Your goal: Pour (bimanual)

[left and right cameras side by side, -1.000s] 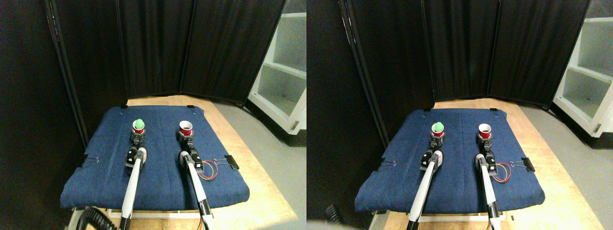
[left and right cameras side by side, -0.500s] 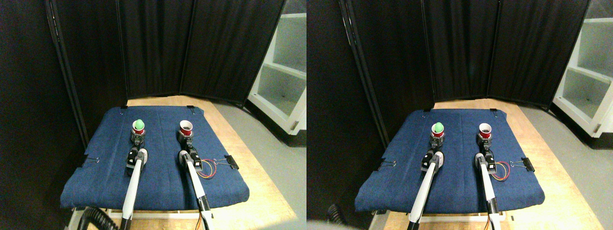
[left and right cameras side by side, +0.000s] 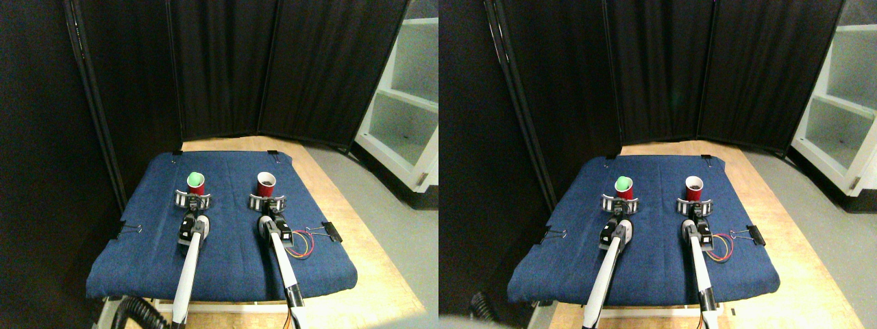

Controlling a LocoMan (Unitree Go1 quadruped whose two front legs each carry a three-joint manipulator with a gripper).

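Two red cups stand upright on the blue cloth [left and right cameras side by side: 226, 257]. The left cup [left and right cameras side by side: 196, 189] holds a green ball [left and right cameras side by side: 195, 179] at its mouth. The right cup [left and right cameras side by side: 266, 185] shows a dark inside. My left gripper [left and right cameras side by side: 194, 200] is open, its pale jaws spread wide just in front of the left cup's base. My right gripper [left and right cameras side by side: 267, 202] is open in the same way just in front of the right cup. Neither cup is held.
A black binder clip [left and right cameras side by side: 331, 232] and coloured wires [left and right cameras side by side: 301, 245] lie at the cloth's right edge. Black curtain panels [left and right cameras side by side: 226, 68] close off the back and left. A white shelf unit [left and right cameras side by side: 404, 116] stands at the right, beyond the wooden board [left and right cameras side by side: 342, 205].
Both grippers, which were shut on the cups' lower parts, have opened wide and let the cups go. The cups still stand in place.
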